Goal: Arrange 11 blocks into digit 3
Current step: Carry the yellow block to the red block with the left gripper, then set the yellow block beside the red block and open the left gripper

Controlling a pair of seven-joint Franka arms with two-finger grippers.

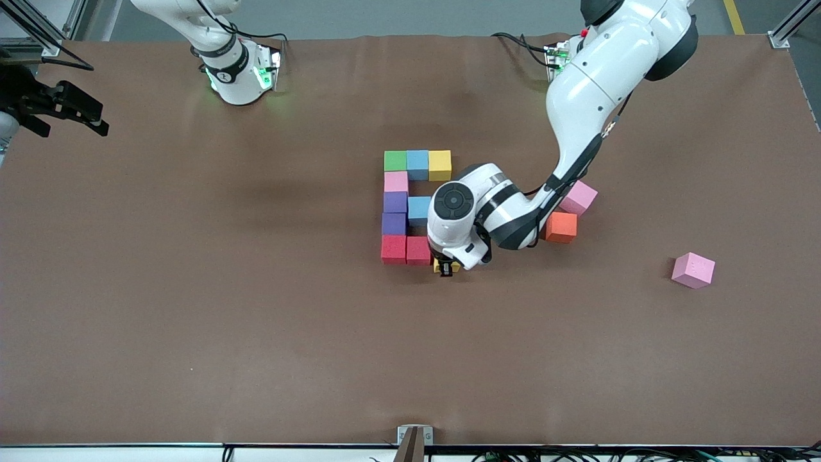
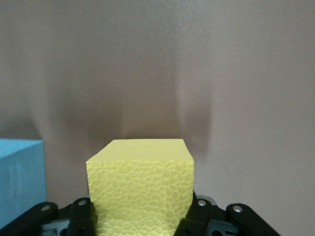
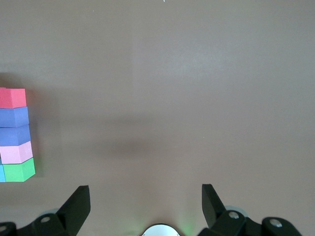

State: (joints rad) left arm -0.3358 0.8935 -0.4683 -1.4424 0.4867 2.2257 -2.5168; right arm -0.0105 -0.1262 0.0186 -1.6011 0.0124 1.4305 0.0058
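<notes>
Left gripper (image 1: 444, 268) jaws clamp yellow foam cube (image 2: 141, 189) beside red foam cube (image 1: 418, 250); skewed release risks nudging the row. Right gripper (image 3: 145, 199) waits, jaws open.

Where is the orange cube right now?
In the front view, the orange cube sits on the table beside the left arm's wrist, just nearer the camera than a pink cube, toward the left arm's end.

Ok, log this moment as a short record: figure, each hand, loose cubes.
figure: nine cubes placed, top bar, column, light blue cube, two red cubes
left hand: shut on yellow cube, beside the red cubes
right hand: open, waiting at the right arm's table end
loose: two pink cubes, orange cube
</notes>
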